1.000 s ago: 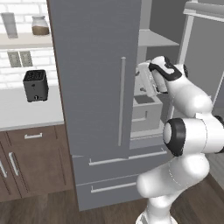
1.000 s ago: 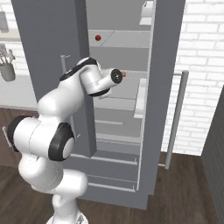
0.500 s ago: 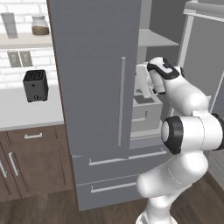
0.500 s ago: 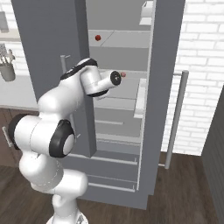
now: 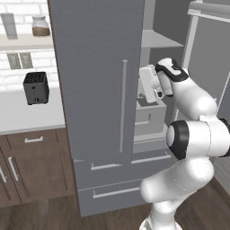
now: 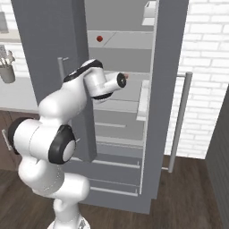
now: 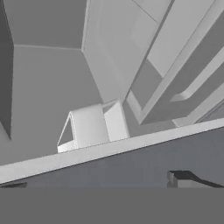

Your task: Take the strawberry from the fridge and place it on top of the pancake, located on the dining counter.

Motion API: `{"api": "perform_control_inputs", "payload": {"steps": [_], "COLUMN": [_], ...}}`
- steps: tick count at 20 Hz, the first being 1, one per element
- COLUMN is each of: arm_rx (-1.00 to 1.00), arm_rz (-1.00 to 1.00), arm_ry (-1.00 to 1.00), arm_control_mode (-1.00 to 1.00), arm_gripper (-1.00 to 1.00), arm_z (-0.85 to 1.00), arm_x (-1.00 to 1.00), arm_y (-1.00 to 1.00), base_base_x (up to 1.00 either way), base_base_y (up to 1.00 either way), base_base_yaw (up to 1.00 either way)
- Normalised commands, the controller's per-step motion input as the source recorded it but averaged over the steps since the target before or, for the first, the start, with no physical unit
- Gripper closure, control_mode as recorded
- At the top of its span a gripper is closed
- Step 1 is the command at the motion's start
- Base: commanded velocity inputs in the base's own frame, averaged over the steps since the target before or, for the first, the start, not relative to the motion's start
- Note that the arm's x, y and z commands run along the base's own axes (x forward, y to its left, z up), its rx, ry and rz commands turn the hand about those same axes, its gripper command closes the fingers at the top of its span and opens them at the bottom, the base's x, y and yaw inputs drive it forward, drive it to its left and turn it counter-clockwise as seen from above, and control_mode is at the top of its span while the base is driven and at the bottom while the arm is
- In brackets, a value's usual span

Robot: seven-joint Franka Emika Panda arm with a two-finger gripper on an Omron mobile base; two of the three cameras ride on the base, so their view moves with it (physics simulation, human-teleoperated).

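Note:
The fridge (image 5: 96,90) has its left door slightly ajar and its right door swung open. A strawberry (image 6: 99,39), tiny and red, lies on an upper pale shelf inside. My arm reaches into the open right half, and my gripper (image 5: 147,85) is at mid-shelf height, well below the strawberry. In the hand view my gripper (image 7: 98,183) is open, its dark fingertips (image 7: 183,179) far apart with nothing between them, facing a shelf edge and a white box (image 7: 92,127). The pancake and the dining counter are out of view.
The open fridge door (image 6: 167,89) with its long bar handle (image 6: 179,120) stands to the right of my arm. A grey bin (image 5: 150,114) sits inside just under my hand. A black toaster (image 5: 36,87) stands on the white counter (image 5: 27,117) above brown cabinets (image 5: 31,166).
My hand has shifted only slightly inside the fridge. The jaws have stayed open, and the strawberry has not moved.

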Motion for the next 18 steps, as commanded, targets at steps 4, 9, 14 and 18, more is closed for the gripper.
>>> {"api": "perform_control_inputs", "payload": {"steps": [4,9,14,18], "arm_rx": [0.0,0.0,0.0,0.0], "arm_rz": [0.13,0.11,0.06,0.04], "arm_ry": [0.11,0.06,0.0,-0.01], "arm_control_mode": [-1.0,-1.0,-1.0,-1.0], "arm_gripper": [-1.0,-1.0,-1.0,-1.0], "arm_z": [0.0,0.0,0.0,0.0], "arm_x": [-0.56,-0.66,-0.71,-0.72], "arm_y": [0.55,0.68,0.84,0.88], "base_base_x": [0.0,0.0,0.0,0.0], "base_base_y": [0.0,0.0,0.0,0.0], "base_base_yaw": [0.0,0.0,0.0,0.0]}}
